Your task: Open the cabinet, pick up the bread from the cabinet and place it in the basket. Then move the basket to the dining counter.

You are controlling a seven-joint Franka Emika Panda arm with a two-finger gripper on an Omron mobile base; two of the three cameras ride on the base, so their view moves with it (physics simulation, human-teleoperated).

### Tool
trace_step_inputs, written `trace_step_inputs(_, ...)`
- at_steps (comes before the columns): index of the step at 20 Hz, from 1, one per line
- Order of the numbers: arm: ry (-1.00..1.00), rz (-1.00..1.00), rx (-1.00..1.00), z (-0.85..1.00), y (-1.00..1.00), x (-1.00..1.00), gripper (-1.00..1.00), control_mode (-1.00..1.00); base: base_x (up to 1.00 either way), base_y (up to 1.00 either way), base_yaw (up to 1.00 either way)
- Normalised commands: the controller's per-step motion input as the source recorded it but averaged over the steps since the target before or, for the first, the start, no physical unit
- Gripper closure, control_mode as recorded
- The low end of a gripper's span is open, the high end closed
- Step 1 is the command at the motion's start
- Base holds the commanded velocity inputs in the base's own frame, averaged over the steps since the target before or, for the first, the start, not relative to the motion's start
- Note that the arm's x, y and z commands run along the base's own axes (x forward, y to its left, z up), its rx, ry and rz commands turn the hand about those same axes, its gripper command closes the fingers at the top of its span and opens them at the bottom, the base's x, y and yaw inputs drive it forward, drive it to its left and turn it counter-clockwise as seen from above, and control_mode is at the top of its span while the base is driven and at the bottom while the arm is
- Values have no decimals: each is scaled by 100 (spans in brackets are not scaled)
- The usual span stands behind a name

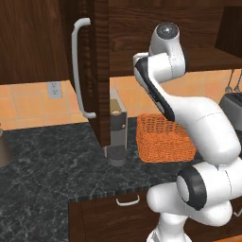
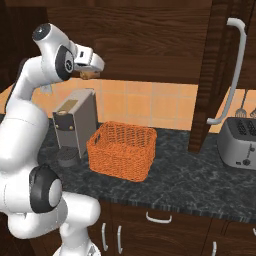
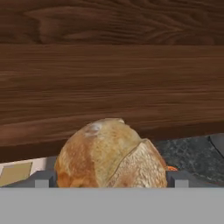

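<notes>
Bread [image 3: 111, 154] between end effector [image 3: 111, 178] fingers

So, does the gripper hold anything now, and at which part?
Yes: the gripper holds the bread, one finger on each of its two opposite sides, low on the roll.

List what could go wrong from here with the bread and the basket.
1. The tool holds the bread high, up by the cabinet and left of the basket. Released here, it would likely land on the coffee machine or the counter.
2. The open cabinet door hangs beside the arm; a wide swing may clip it.
3. The roll bulges past the fingers, so it may slip.
</notes>
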Motion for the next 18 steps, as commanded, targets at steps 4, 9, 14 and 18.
trace_step_inputs(4,3,0,0,-78,-18,-92,100,-100,0,0,0)
trace_step_inputs(9,5,1,0,-98,-62,-15,100,-100,0,0,0)
trace_step_inputs(14,8,4,1,-98,-68,45,100,-100,0,0,0)
trace_step_inputs(18,5,3,0,-75,-47,66,100,-100,0,0,0)
